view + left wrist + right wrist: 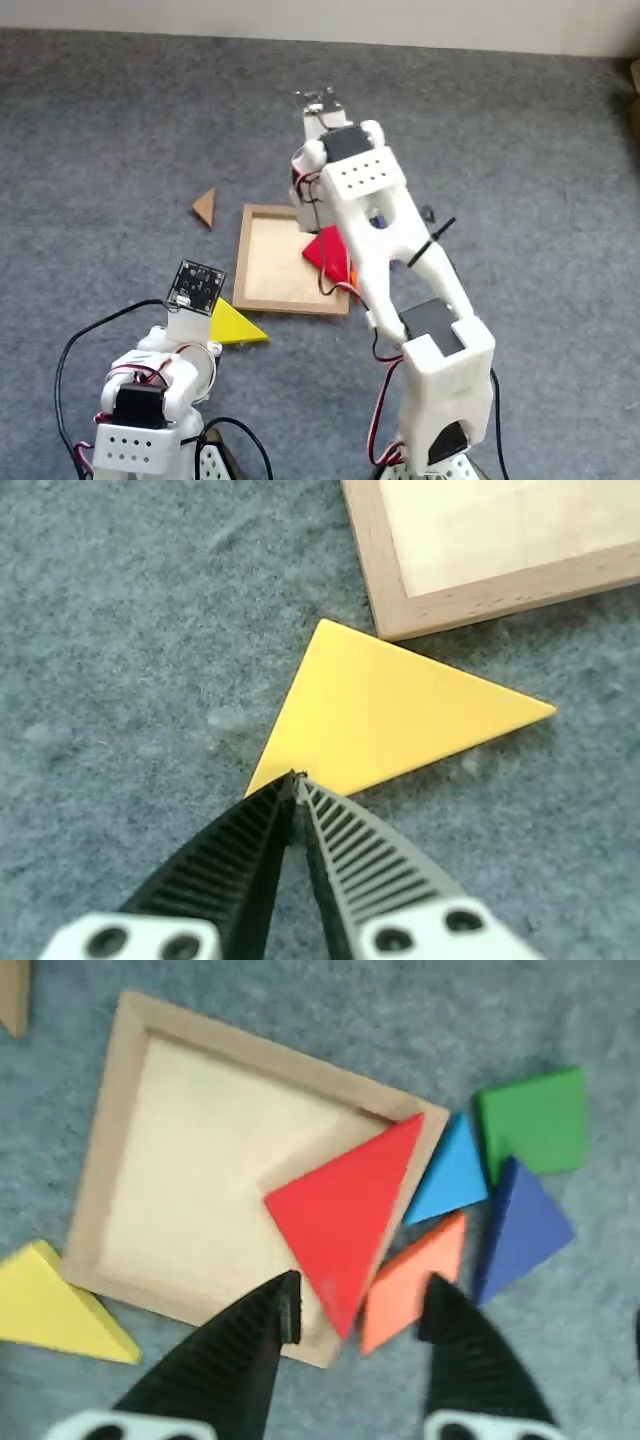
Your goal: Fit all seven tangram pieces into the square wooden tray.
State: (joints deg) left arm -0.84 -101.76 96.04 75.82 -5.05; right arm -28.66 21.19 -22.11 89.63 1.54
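Note:
The square wooden tray lies mid-table on grey carpet. A red triangle rests tilted across the tray's rim, partly inside. My right gripper hangs open above the red triangle's tip and an orange piece. Beside them lie a light blue triangle, a green square and a dark blue piece. A yellow triangle lies flat just outside the tray's corner. My left gripper is shut, its tips at the yellow triangle's edge. A small brown triangle sits apart.
The right arm stretches over the tray's right side and hides the pieces behind it in the high view. Open carpet surrounds the tray on the left and far sides. The tray's floor is bare apart from the red triangle.

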